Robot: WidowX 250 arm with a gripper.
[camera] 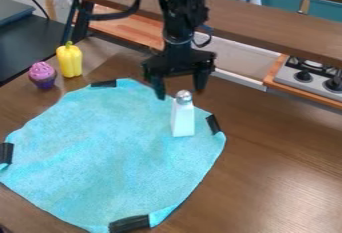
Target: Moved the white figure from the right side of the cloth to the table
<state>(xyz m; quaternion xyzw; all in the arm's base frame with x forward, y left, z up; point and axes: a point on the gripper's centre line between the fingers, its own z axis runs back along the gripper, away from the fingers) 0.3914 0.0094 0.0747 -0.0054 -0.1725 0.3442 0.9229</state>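
- Gripper (pixel 180 91): located at 1 o'clock from the cloth's centre, pointing down near the figure's top; fingers apart.
- White figure (pixel 182 119): upright on the blue cloth (pixel 110 152), at 2 o'clock, inboard of a black tape strip (pixel 213 124).
- Yellow pepper (pixel 69 61): upright on the table (pixel 267 177), off the cloth at 11 o'clock.
- Purple cupcake (pixel 43 75): just beside the pepper, on its 8 o'clock side.

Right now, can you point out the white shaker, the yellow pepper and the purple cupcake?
White shaker (pixel 182 120): camera view, on its white body.
Yellow pepper (pixel 69 62): camera view, middle of its side.
Purple cupcake (pixel 41 71): camera view, on its frosting.
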